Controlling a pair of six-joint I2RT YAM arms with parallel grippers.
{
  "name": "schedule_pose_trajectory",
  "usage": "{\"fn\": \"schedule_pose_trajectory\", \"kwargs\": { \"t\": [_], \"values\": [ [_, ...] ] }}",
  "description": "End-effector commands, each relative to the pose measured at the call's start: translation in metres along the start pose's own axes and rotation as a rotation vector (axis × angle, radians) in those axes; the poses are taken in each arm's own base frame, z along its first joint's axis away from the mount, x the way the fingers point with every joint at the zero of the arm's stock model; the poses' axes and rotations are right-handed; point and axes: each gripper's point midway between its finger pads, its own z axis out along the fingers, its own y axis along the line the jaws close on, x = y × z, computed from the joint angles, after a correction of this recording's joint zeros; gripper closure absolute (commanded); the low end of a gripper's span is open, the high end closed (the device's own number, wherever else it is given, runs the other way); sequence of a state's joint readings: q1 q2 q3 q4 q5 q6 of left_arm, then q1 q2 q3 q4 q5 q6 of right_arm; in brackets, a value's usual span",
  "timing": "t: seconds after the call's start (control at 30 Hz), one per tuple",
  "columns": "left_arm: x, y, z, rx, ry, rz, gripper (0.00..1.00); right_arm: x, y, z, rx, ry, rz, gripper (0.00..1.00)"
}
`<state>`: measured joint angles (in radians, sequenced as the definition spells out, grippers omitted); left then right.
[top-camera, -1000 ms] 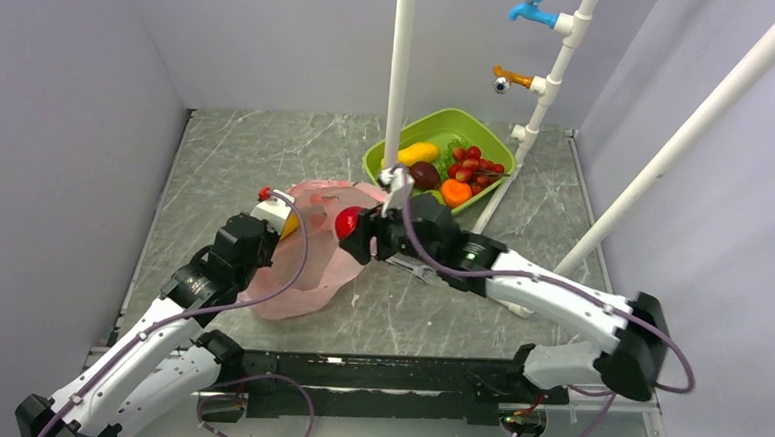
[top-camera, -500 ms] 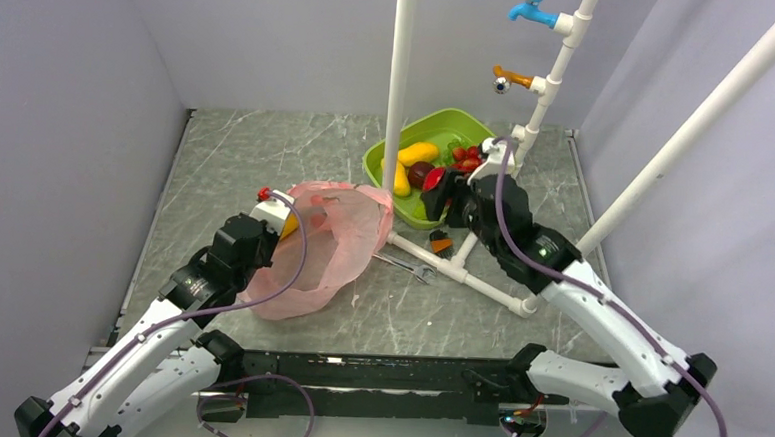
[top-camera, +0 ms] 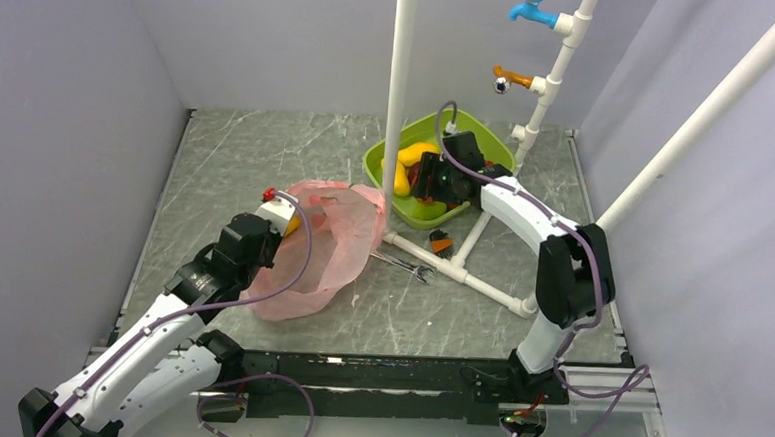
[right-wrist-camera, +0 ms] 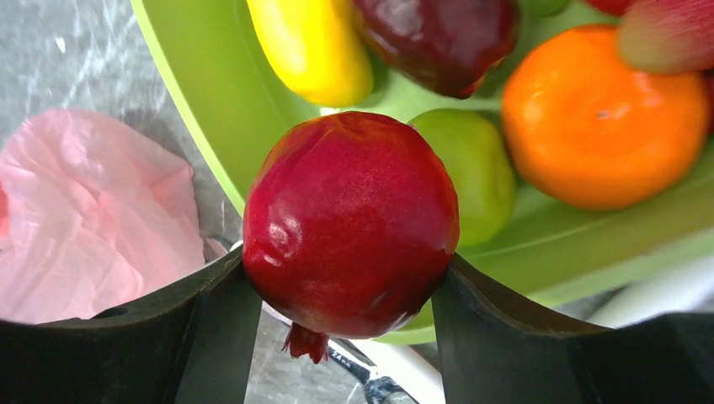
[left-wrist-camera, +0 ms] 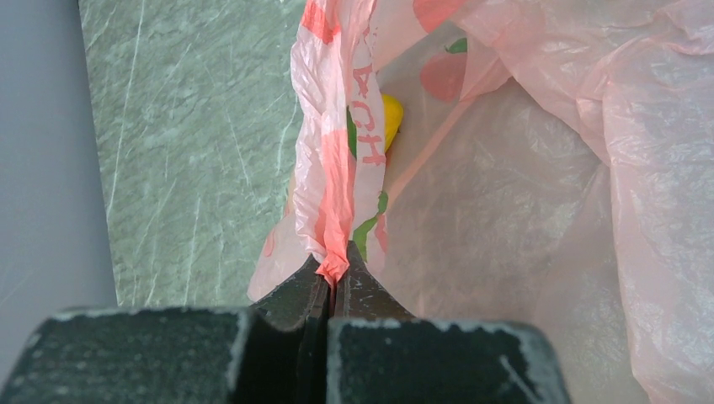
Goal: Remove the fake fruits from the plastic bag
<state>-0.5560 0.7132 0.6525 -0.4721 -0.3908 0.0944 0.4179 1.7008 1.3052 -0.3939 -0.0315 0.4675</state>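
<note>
The pink plastic bag [top-camera: 324, 247] lies crumpled left of centre, and my left gripper [top-camera: 285, 221] is shut on a bunched strip of its rim [left-wrist-camera: 334, 269]. A yellow fake fruit [left-wrist-camera: 391, 119] shows through the bag's plastic. My right gripper [top-camera: 431, 179] hangs over the near edge of the green tub [top-camera: 476, 126]. It is shut on a round, glossy red fake fruit [right-wrist-camera: 349, 223] with a small crown at the bottom. One finger [right-wrist-camera: 210, 311] presses each side of it. In the top view the arm hides the red fruit.
The tub [right-wrist-camera: 194, 93] holds a yellow mango [right-wrist-camera: 311, 46], a dark maroon fruit [right-wrist-camera: 438, 38], an orange fruit [right-wrist-camera: 602, 118] and a green fruit [right-wrist-camera: 471, 164]. A white pipe frame [top-camera: 401, 79] with taps stands by the tub. A wrench [top-camera: 401, 266] and a small orange brush [top-camera: 441, 243] lie nearby.
My right arm has carried the red fruit from the bag's mouth back and right to above the green tub. The left gripper has kept its hold on the bag.
</note>
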Motion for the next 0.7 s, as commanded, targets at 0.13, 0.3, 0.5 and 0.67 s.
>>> {"fn": "schedule_pose_trajectory", "kwargs": {
  "t": [0.13, 0.3, 0.5, 0.67],
  "values": [
    [-0.021, 0.007, -0.007, -0.020, -0.066, -0.006, 1.00, -0.010, 0.037, 0.010, -0.167, 0.024, -0.017, 0.67],
    [-0.020, 0.008, -0.007, -0.026, -0.060, -0.007, 1.00, -0.009, 0.028, 0.012, -0.117, 0.031, -0.026, 0.26],
    [-0.020, 0.008, -0.008, -0.023, -0.064, -0.011, 1.00, -0.013, 0.017, -0.005, -0.067, -0.005, -0.062, 0.12],
    [-0.019, 0.009, -0.007, -0.030, -0.056, -0.009, 1.00, 0.010, 0.010, -0.022, -0.069, 0.026, -0.057, 0.07]
  ]
}}
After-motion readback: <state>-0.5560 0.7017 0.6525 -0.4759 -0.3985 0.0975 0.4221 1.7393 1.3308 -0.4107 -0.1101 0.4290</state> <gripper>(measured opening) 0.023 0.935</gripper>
